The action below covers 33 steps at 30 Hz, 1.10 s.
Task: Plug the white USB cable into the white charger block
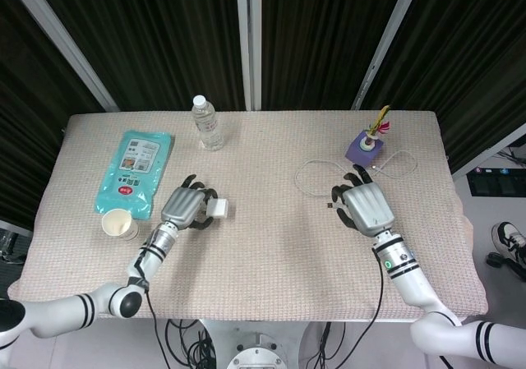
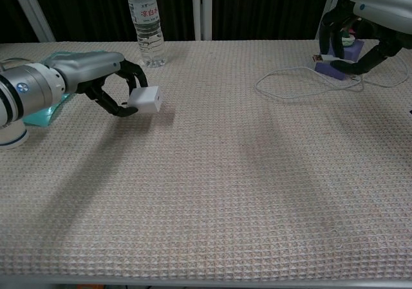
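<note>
The white charger block [image 2: 144, 99] hangs just above the table, pinched in the fingertips of my left hand [image 2: 96, 76]; in the head view the block [image 1: 217, 209] juts out to the right of that hand [image 1: 185, 209]. At the far right my right hand [image 2: 373, 18] holds the USB plug [image 2: 324, 58] off the table, the plug pointing left. The white cable [image 2: 259, 83] trails from it in a loop on the cloth. From the head view the plug's tip shows just left of the right hand's fingers, and the cable loop [image 1: 319, 162] lies behind it.
A water bottle [image 1: 208, 123] stands at the back centre-left. A teal wipes pack [image 1: 134, 172] and a paper cup [image 1: 119, 223] lie left of my left hand. A purple holder [image 1: 365, 147] with a flower stands behind my right hand.
</note>
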Tool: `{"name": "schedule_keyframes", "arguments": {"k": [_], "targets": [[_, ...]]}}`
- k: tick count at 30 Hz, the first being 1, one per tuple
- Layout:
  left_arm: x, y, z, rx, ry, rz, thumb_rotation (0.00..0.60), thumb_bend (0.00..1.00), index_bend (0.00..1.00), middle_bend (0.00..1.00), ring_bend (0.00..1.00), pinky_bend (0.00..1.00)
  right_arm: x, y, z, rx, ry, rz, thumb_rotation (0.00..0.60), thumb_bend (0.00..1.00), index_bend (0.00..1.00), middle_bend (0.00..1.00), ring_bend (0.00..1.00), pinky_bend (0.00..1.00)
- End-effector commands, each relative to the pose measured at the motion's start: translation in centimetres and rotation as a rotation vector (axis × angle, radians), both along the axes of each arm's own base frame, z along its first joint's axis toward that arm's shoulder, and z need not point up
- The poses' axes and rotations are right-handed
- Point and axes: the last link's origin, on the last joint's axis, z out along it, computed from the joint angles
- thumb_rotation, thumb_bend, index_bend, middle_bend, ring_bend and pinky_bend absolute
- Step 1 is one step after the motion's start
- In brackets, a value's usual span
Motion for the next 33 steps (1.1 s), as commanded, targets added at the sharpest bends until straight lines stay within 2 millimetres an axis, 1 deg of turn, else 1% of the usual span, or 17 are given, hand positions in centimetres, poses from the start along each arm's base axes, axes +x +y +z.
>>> {"name": "schedule_keyframes", "arguments": {"k": [1,4,8,14,24,29,33], "targets": [[-0.6,-0.4,1.7,0.054,-0.004,0.035,0.482,0.38,0.45,0.42,0.19,0.04,1.5,-0.2,-1.0,0.032,-0.024,0.016,0.600,0.33,0.58,0.56,0.24,0.12],[-0.4,-0.8,2.6,0.084,-0.001,0.049,0.473,0.38,0.45,0.42,0.20,0.04,3.4,-0.5,-2.5,0.068,-0.029,0.039,0.600,0.33,0.58,0.56,0.25,0.12],[0.6,-1.2,3.3,0.105,-0.013,0.036,0.467,0.38,0.45,0.42,0.20,0.04,5.8,-1.1,-4.8,0.110,-0.035,0.050,0.600,0.33,0.58,0.56,0.25,0.12],[2.0,-1.8,3.7,0.119,-0.019,-0.008,0.469,0.38,0.45,0.42,0.20,0.04,8.3,-2.6,-7.2,0.131,-0.079,0.024,0.600,0.33,0.58,0.55,0.25,0.12],[4.1,-2.2,3.5,0.131,-0.016,-0.056,0.469,0.38,0.45,0.42,0.20,0.04,11.7,-4.2,-9.2,0.143,-0.148,-0.012,0.600,0.33,0.58,0.55,0.25,0.12],[4.6,-2.3,3.4,0.138,-0.005,-0.077,0.469,0.38,0.45,0.42,0.20,0.04,12.9,-4.5,-9.9,0.158,-0.163,-0.024,0.600,0.33,0.58,0.55,0.25,0.12],[4.9,-2.4,3.3,0.140,0.005,-0.086,0.468,0.38,0.45,0.42,0.20,0.04,13.4,-4.7,-10.3,0.161,-0.156,-0.025,0.600,0.33,0.58,0.55,0.25,0.11]]}}
